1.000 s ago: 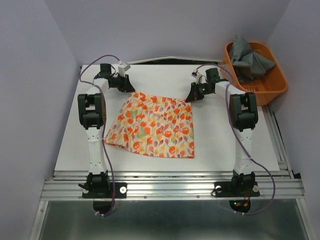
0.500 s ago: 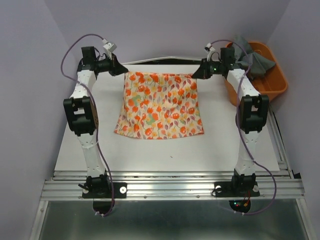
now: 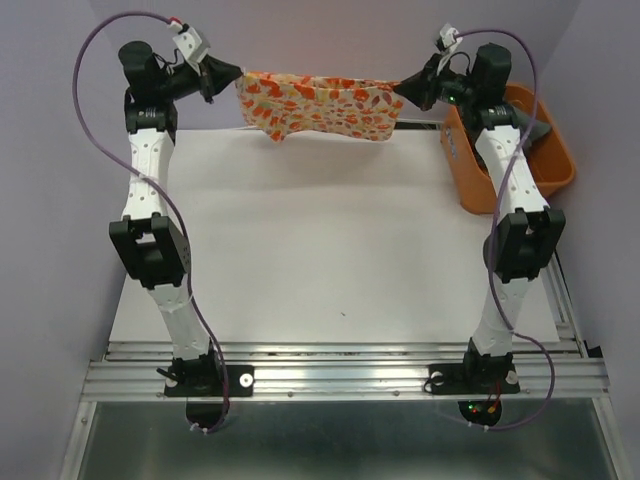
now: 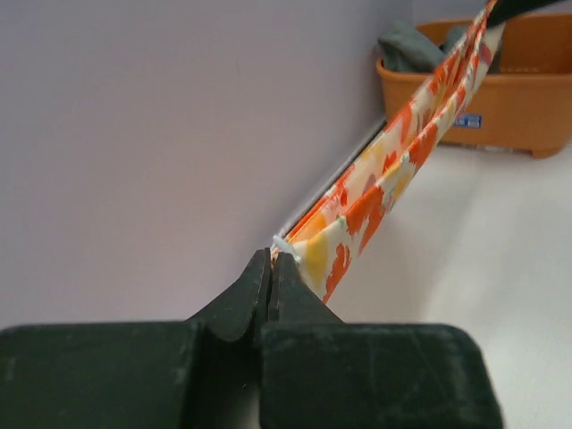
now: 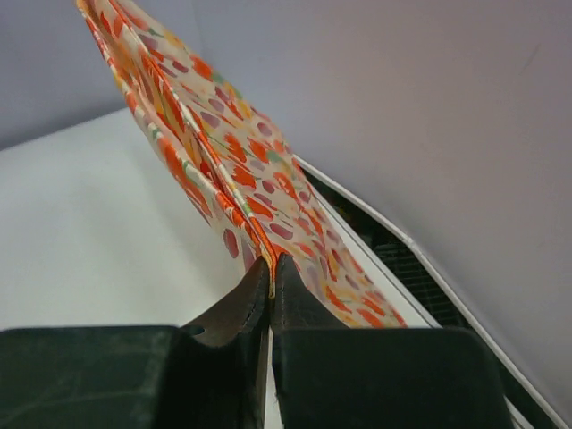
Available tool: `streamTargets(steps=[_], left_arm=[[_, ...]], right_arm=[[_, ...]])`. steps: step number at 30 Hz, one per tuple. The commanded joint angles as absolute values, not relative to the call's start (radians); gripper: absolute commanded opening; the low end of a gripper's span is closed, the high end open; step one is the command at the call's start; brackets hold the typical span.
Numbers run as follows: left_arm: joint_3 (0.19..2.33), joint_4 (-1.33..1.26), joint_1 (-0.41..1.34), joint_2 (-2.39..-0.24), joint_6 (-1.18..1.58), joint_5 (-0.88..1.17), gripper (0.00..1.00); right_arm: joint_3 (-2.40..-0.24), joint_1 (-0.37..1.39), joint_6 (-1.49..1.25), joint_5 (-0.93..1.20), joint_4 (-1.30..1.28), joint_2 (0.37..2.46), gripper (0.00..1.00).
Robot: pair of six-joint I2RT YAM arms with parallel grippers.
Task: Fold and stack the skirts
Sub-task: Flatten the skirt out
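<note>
Cream cloth skirt with an orange, red and yellow leafy print (image 3: pixel 320 105) was held taut in the air above the far edge of the white table (image 3: pixel 330 260). Its two corners were pinched in the closed jaws of the left gripper (image 3: pixel 233 76) and the right gripper (image 3: pixel 402 88). The plain dark grey skirt (image 4: pixel 407 45) was seen in the orange plastic basket (image 3: pixel 555 170) at the far right corner. Spreading was judged to be in hand; a level lowering onto the table was called for next.

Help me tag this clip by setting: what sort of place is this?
Most likely a robotics lab test cell, not a home: a left arm and right arm bolted to a metal rail at a white table, plain lavender walls boxing it in, a printed skirt stretched between them.
</note>
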State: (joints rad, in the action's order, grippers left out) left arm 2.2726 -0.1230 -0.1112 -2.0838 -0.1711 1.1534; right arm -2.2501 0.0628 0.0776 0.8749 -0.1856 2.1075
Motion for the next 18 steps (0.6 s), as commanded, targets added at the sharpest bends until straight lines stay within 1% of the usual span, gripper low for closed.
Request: streamTargets(steps=[1, 2, 3, 4, 5, 6, 7, 8, 9, 10, 11, 12, 13, 16, 17, 18], left_arm=[[1.889, -0.160, -0.147, -1.866, -0.423, 1.203, 0.00], [1.818, -0.050, -0.146, -1.794, -0.519, 1.192, 0.00], [1.692, 0.021, -0.144, -1.761, -0.626, 1.174, 0.00], [1.637, 0.105, -0.138, -1.720, -0.869, 1.149, 0.00], [1.593, 0.303, -0.134, -1.706, -1.016, 1.122, 0.00], [1.550, 0.405, -0.130, -1.697, -1.154, 1.061, 0.00], [1.466, 0.495, -0.126, -1.691, -1.277, 1.037, 0.00], [1.425, 0.579, -0.124, -1.678, -1.468, 1.019, 0.03], [1.346, 0.721, -0.121, -1.674, -1.552, 0.978, 0.18], [1.307, 0.786, -0.120, -1.648, -1.636, 0.953, 0.26], [1.272, 0.845, -0.117, -1.629, -1.761, 0.931, 0.35], [1.231, 0.903, -0.117, -1.600, -1.790, 0.914, 0.70], [1.153, 0.911, -0.117, -1.526, -1.805, 0.878, 0.72], [1.050, 0.936, -0.117, -1.409, -1.850, 0.856, 0.74], [1.042, 0.924, -0.117, -1.347, -1.792, 0.873, 0.75], [1.042, 0.901, -0.117, -1.324, -1.792, 0.873, 0.75]], right_arm=[[-1.966, 0.074, 0.439, 0.920, -0.185, 1.904, 0.01], [-1.834, 0.106, 0.626, 0.913, -0.233, 1.846, 0.01], [-1.759, 0.124, 0.705, 0.901, -0.308, 1.815, 0.01], [-1.688, 0.139, 0.792, 0.870, -0.337, 1.790, 0.01], [-1.621, 0.156, 0.881, 0.855, -0.375, 1.766, 0.01], [-1.497, 0.188, 1.017, 0.839, -0.414, 1.722, 0.02], [-1.436, 0.202, 1.073, 0.800, -0.476, 1.700, 0.05], [-1.381, 0.213, 1.128, 0.786, -0.512, 1.678, 0.13], [-1.285, 0.224, 1.214, 0.770, -0.581, 1.633, 0.25], [-1.241, 0.247, 1.260, 0.737, -0.618, 1.608, 0.58], [-1.202, 0.256, 1.299, 0.718, -0.656, 1.582, 0.66], [-1.162, 0.256, 1.349, 0.703, -0.682, 1.548, 0.69], [-1.090, 0.256, 1.371, 0.698, -0.713, 1.469, 0.75], [-1.003, 0.256, 1.352, 0.692, -0.698, 1.332, 0.83], [-0.979, 0.256, 1.282, 0.696, -0.675, 1.259, 0.90], [-0.977, 0.256, 1.281, 0.696, -0.645, 1.235, 0.92]])
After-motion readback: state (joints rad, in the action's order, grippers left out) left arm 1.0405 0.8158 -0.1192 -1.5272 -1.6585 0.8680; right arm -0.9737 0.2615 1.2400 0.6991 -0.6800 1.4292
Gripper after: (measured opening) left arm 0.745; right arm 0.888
